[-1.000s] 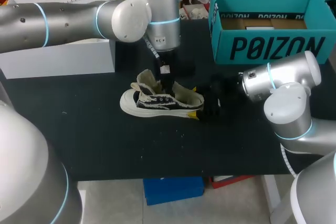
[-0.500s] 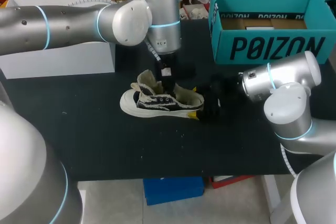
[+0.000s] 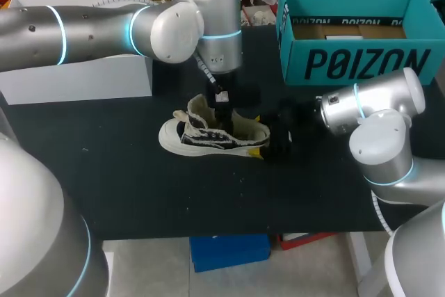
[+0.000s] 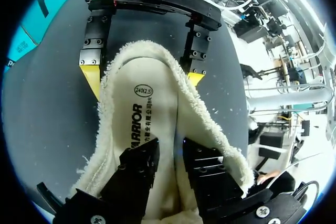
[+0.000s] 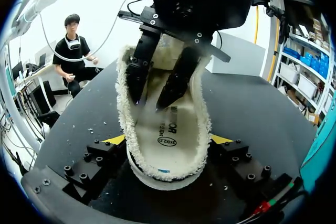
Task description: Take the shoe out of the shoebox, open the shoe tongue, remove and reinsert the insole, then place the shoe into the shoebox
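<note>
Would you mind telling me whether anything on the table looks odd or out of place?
Only white flecks scattered on the black table beside the shoe, seemingly shed from its frayed fleecy collar. The shoe stands upright; nothing else looks amiss.

Blk table (image 3: 125, 186); white box (image 3: 83, 78) far-left

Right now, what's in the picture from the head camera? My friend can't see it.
A black and white shoe lies on a black table, with the left gripper down in its opening and the right gripper holding its heel. An open teal shoebox stands at the table's back right.
</note>
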Controlling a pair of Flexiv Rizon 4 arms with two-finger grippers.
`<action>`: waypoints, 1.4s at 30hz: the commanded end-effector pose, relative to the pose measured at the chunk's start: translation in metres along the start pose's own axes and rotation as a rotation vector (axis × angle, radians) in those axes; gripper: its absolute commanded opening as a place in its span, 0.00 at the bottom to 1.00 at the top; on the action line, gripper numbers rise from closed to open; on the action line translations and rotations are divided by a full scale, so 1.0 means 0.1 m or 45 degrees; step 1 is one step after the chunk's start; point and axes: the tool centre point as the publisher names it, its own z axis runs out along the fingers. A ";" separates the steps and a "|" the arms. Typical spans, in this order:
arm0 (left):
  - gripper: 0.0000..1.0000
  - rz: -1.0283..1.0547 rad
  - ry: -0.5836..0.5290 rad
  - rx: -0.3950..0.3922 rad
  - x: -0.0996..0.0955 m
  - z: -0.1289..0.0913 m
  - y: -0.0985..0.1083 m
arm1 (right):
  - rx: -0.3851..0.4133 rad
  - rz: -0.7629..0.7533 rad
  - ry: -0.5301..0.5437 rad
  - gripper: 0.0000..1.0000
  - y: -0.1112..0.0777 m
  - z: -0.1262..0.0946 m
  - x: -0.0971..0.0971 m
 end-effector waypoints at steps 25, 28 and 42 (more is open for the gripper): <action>0.30 -0.307 -0.802 -0.425 -0.03 0.34 0.39 | 0.002 0.003 -0.001 0.00 -0.03 0.03 -0.02; 0.28 -0.309 -0.870 -0.441 -0.06 0.35 0.44 | 0.002 0.003 -0.001 0.00 -0.03 0.03 -0.02; 0.29 -0.291 -1.114 -0.418 -0.18 0.28 0.60 | 0.002 0.003 -0.001 0.00 -0.03 0.03 -0.02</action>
